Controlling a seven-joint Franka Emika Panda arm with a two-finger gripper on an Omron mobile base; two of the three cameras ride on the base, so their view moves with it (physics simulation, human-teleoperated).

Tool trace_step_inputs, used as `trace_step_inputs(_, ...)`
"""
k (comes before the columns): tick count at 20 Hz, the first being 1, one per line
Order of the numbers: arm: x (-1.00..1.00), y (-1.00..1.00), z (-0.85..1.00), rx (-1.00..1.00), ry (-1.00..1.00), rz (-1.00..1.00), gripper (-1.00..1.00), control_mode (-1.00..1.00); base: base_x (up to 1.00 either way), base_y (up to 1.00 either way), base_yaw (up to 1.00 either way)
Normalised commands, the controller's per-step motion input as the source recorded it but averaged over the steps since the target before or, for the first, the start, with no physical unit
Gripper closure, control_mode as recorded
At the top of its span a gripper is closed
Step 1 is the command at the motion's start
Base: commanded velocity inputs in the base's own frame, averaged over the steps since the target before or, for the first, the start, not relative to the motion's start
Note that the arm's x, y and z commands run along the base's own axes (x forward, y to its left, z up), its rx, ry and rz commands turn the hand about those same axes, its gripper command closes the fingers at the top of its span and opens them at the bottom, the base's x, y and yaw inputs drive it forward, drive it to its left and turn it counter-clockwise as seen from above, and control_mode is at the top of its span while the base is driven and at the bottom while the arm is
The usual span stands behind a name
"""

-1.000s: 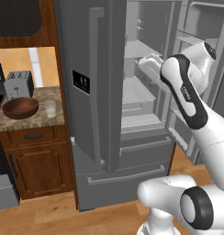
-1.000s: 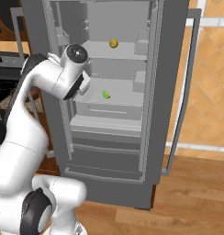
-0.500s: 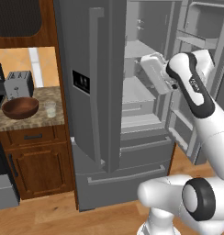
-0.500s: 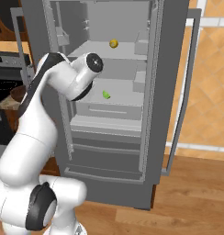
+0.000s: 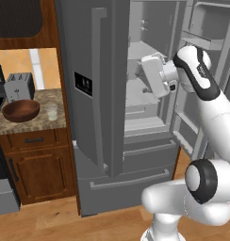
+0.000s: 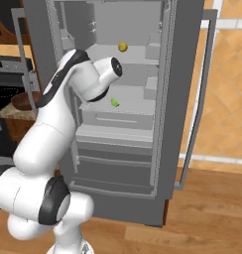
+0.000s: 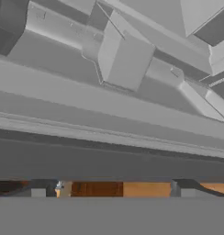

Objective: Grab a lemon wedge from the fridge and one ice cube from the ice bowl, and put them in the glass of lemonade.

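Note:
The grey steel fridge [image 5: 95, 94] stands with both doors swung open, shelves bare to view. A small yellow-green lemon wedge [image 6: 114, 102] lies on the middle shelf. My gripper [image 5: 146, 75] hangs at the mouth of the fridge, above and in front of that shelf, apart from the wedge. In the hand view its fingertips [image 7: 38, 192] stand wide apart with nothing between them, facing tilted shelves. On the counter to the left sit the brown ice bowl [image 5: 20, 109] and, beside it, the glass of lemonade [image 5: 52, 111]. The ice cube is too small to make out.
A round yellow fruit [image 6: 122, 47] rests on the upper shelf. A silver toaster [image 5: 19, 86] stands behind the bowl. The fridge's left door with its black dispenser panel [image 5: 84, 84] is open, and door bins [image 5: 209, 23] line the open door to my right.
The arm has swung the hand further toward the fridge opening; the wrist has shifted sideways to sit before the shelves. The wedge, bowl and glass have not moved.

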Motion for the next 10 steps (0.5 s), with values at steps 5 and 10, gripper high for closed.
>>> trace_step_inputs(5, 0.92, 0.27, -0.34, 0.00, 0.05, 0.00, -1.00, -1.00, 0.00, 0.00, 0.00)
trace_step_inputs(10, 0.29, 0.19, -0.11, 0.00, 0.11, 0.00, -1.00, -1.00, 0.00, 0.00, 0.00)
